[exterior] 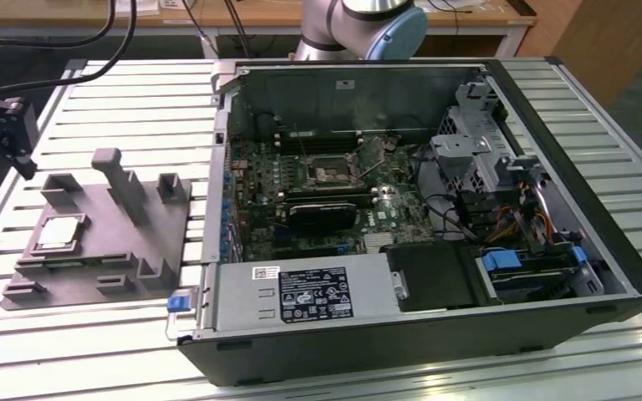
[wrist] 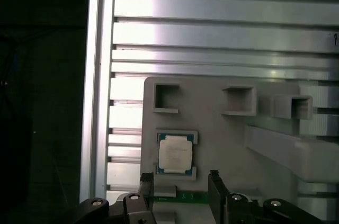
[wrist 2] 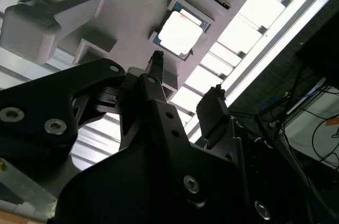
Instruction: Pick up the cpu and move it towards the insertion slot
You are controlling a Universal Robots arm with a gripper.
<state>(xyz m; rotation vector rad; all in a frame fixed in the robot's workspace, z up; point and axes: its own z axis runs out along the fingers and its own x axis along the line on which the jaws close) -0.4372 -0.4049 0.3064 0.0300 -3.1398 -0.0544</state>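
Silvery-topped cpu (exterior: pixel 59 231) sits flat in its recess on the grey fixture block (exterior: pixel 104 251), which rests on the slatted aluminium worktop (exterior: pixel 120 100) to the exterior view's left of the open PC case (exterior: pixel 410 342). Gripper (exterior: pixel 14 142) hovers near the block, clear of the cpu. In the first wrist view, fingers (wrist: pixel 146 181) are spread wide with nothing held, cpu just beyond the tips. Insertion slot (exterior: pixel 330 174) is on the motherboard inside the case, well apart from the cpu.

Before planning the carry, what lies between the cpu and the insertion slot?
In the exterior view, the fixture's upright posts and the case's side wall separate cpu and insertion slot.
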